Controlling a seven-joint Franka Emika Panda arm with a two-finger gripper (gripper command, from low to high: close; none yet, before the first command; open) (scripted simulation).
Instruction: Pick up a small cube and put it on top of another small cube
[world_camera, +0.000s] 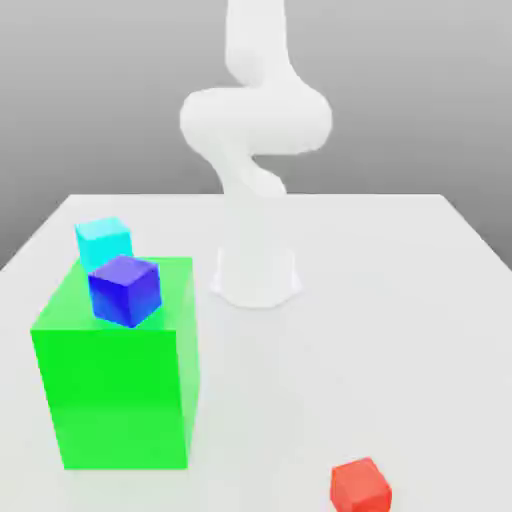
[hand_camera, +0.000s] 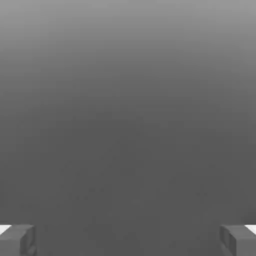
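Cyan cube (world_camera: 104, 244) on the exterior view's left, dark-blue cube (world_camera: 125, 291) just beside it, both up at the green block (world_camera: 115, 395)! A careless approach could knock either off. The tool (hand_camera: 128, 241) gapes wide, empty. Far right, the red cube (world_camera: 361, 487) is cut off below; whether the blue and cyan touch, I can't tell.

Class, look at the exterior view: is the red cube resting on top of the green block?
No, the red cube sits on the table, apart from the green block.
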